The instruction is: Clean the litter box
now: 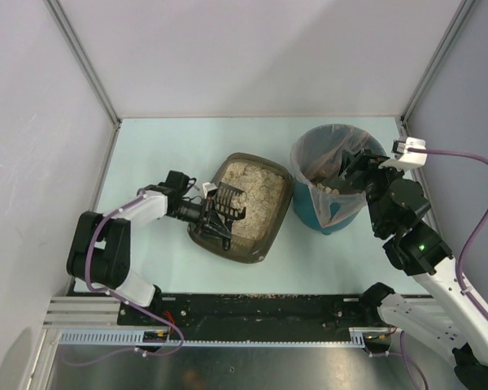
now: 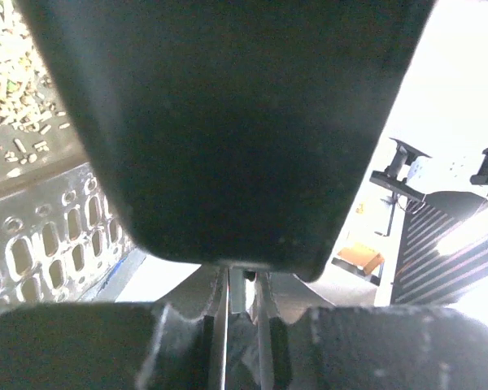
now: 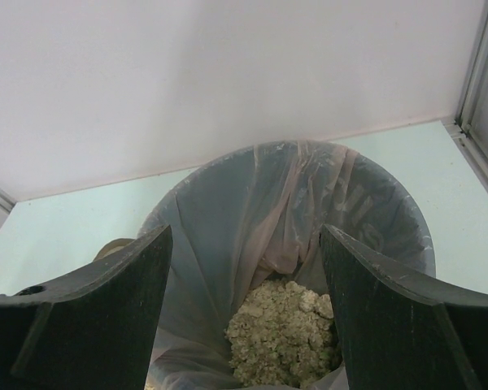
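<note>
Near edge of the table [image 1: 146,146]: two arm bases on a rail, L arm at left, R arm at right. The L gripper [image 1: 210,213] reaches over the near-left part of the litter box [image 1: 256,250]. Its fingers are pinched tight on the handle of a small black slotted scoop [image 1: 230,199]. The scoop head sits over the litter [image 1: 256,191]; can't tell if it touches.

The litter box lies mid-table, turned at an angle: a shallow dark brown tray w/ a wide rim, filled w/ beige grains. Just right of it stands a teal bin [image 1: 307,213] w/ a clear bag liner. In the R wrist view a heap [image 3: 281,329] of the same grains shows at the bin's bottom. The R gripper [image 3: 246,244] hangs over the bin's right rim, fingers spread wide, nothing held.

Handling, prob.: the tray is stiff plastic, not fragile, but smooth & likely slippery. The loose fill adds weight & would spill fast if tipped. Best hold looks like the wide rim, midway along a side, kept level. The grains can't be pinched, only scooped.
</note>
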Robot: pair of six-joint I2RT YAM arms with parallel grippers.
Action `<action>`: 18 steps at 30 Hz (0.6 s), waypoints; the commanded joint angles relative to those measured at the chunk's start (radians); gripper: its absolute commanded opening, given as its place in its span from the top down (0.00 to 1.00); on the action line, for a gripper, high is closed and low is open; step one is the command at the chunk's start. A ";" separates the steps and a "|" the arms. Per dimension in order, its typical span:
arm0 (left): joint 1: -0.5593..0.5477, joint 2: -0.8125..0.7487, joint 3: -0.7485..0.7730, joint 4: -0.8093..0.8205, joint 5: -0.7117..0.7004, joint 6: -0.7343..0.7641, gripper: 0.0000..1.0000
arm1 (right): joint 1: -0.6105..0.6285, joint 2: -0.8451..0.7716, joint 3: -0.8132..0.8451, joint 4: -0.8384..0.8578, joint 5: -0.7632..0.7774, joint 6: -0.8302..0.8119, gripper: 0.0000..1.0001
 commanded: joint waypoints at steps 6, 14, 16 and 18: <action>-0.054 -0.022 -0.044 0.079 0.032 -0.038 1.00 | 0.004 -0.017 0.014 0.023 0.048 -0.002 0.23; 0.025 -0.084 -0.111 0.110 -0.062 -0.055 1.00 | 0.004 -0.019 0.015 0.048 0.033 -0.033 0.22; -0.018 -0.071 -0.110 0.121 -0.030 -0.055 1.00 | 0.004 -0.022 0.015 0.044 0.039 -0.028 0.22; -0.023 -0.071 -0.114 0.110 0.024 -0.041 1.00 | 0.004 -0.016 0.014 0.052 0.033 -0.039 0.22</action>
